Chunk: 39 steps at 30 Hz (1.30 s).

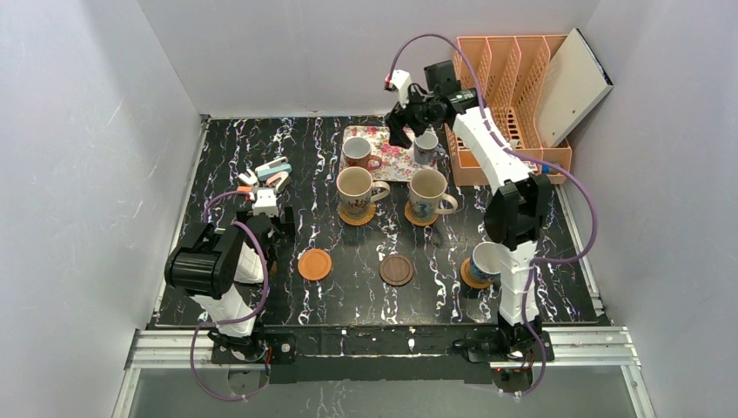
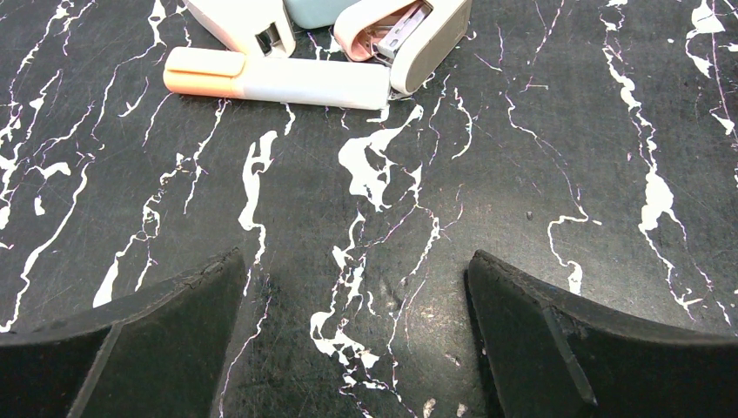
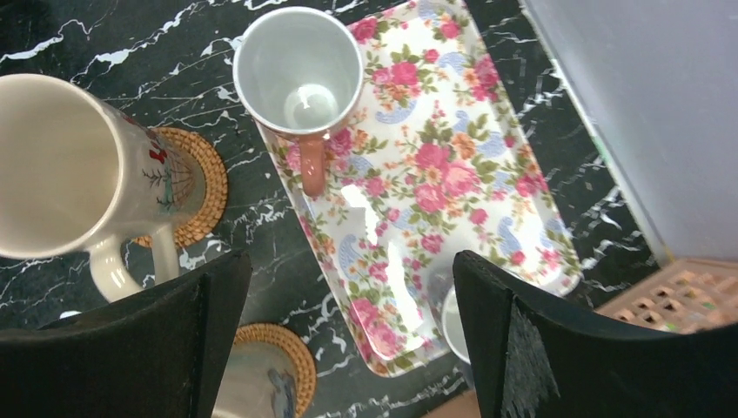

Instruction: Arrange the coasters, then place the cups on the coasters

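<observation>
Both the left hand point(image 2: 357, 261) and right hand point(image 3: 348, 261) gape empty; right arm point(image 1: 513, 209) half-hides a cup point(image 1: 482, 256).

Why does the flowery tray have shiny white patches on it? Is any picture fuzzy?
Right wrist view: the tray is glossy, so light bounces off it as white glare, and the cream mug at the left looks stretched and tilted by the wide lens. Left wrist view: sharp, the table evenly lit. Top view: things look small but not blurred.

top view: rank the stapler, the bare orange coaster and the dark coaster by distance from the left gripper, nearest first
1. stapler: just beyond the left gripper, on the far left.
2. bare orange coaster: toward the arm bases, left of centre.
3. dark coaster: middle of the table, further right.
</observation>
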Tool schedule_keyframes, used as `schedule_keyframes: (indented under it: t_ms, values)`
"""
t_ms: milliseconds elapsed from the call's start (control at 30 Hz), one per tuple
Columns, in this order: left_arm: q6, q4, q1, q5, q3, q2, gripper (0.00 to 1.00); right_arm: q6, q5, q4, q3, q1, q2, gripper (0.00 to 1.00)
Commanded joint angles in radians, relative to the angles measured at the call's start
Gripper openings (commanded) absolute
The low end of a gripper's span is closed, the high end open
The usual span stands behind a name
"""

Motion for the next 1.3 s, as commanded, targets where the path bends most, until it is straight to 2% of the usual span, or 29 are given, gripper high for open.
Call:
schedule_keyframes:
  t_ms: [0, 300, 700, 967, 1133, 1267]
  values:
    - [-0.006, 0.015, 0.005, -0.029, 0.014, -0.001, 0.98, 0.036, -0.025, 0.056, 0.041, 0.035, 0.068, 0.94]
    - [0.006, 0.014, 0.005, 0.01, 0.012, -0.002, 0.98, 0.039, -0.029, 0.04, 0.117, 0.063, 0.199, 0.92]
    - [0.006, 0.015, 0.005, 0.01, 0.013, -0.002, 0.98, 0.033, -0.015, 0.067, 0.133, 0.096, 0.292, 0.87]
    - [0.01, 0.01, 0.007, 0.018, 0.016, -0.007, 0.98, 0.009, -0.034, 0.055, 0.157, 0.118, 0.315, 0.74]
    - [0.032, -0.193, 0.007, 0.07, 0.087, -0.102, 0.98, 0.003, -0.043, 0.053, 0.144, 0.125, 0.318, 0.53]
    - [0.035, -0.297, 0.007, 0.08, 0.136, -0.131, 0.98, 0.003, -0.049, 0.053, 0.146, 0.127, 0.323, 0.48]
